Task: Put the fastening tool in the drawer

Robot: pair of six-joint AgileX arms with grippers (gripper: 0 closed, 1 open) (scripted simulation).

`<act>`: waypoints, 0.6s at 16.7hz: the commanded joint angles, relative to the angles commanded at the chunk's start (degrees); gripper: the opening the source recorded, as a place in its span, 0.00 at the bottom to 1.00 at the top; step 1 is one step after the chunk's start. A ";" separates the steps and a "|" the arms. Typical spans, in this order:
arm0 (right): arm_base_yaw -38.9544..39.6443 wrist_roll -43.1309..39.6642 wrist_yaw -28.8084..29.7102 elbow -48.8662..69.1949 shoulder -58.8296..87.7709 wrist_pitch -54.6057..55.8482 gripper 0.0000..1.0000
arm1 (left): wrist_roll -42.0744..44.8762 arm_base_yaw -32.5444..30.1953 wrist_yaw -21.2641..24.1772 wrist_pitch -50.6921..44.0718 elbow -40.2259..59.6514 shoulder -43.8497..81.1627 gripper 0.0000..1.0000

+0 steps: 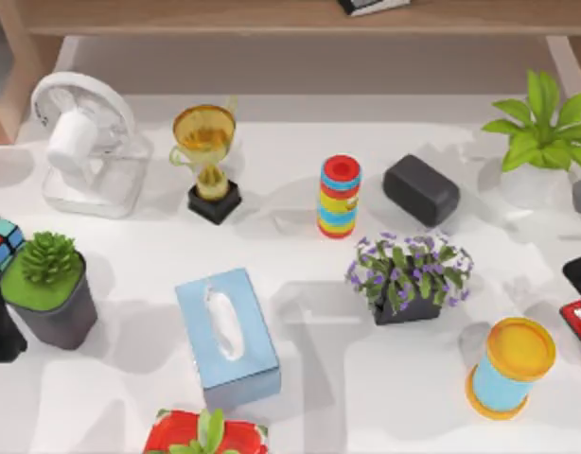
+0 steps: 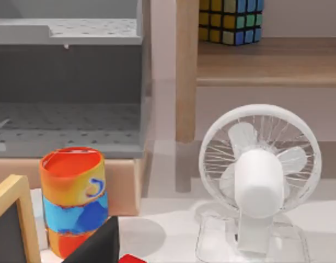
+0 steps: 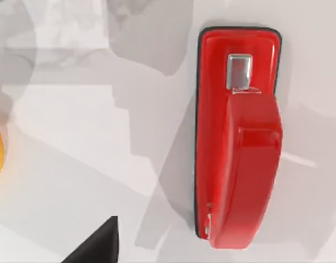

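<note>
The step in hand looks like the reach for the small shiny red stapler with black trim [image 3: 238, 137]. It has not been picked up yet. It lies flat on the white table [image 1: 300, 378], at the far right edge in the top view [image 1: 580, 322], just past the blue can with the yellow lid [image 1: 511, 367]. A black piece of the right arm sits right above it there.

In the right wrist view the camera looks straight down on the stapler. It lies long and straight, with its little silver plate at one end. One dark fingertip [image 3: 97, 244] pokes in at the corner of that view, well to the side of the stapler and not touching it. So the stapler is not between the jaws yet. Whether the right jaws are wide or closed, one cannot tell.

Next, the right gripper likely needs to slide over so the stapler sits in the middle, then come down and squeeze its long sides.

The left arm waits near the white desk fan [image 2: 259, 175], facing a grey drawer [image 2: 67, 82], and its jaws cannot be judged either
</note>
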 joint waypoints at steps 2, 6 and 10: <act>-1.08 -1.06 0.08 -1.24 1.98 3.26 1.00 | 0.00 0.00 0.00 0.00 0.00 0.00 1.00; -0.98 -0.88 0.18 -5.64 5.14 10.76 1.00 | 0.00 0.00 0.00 0.00 0.00 0.00 1.00; 1.31 1.31 0.04 -8.98 5.46 14.45 1.00 | 0.00 0.00 0.00 0.00 0.00 0.00 1.00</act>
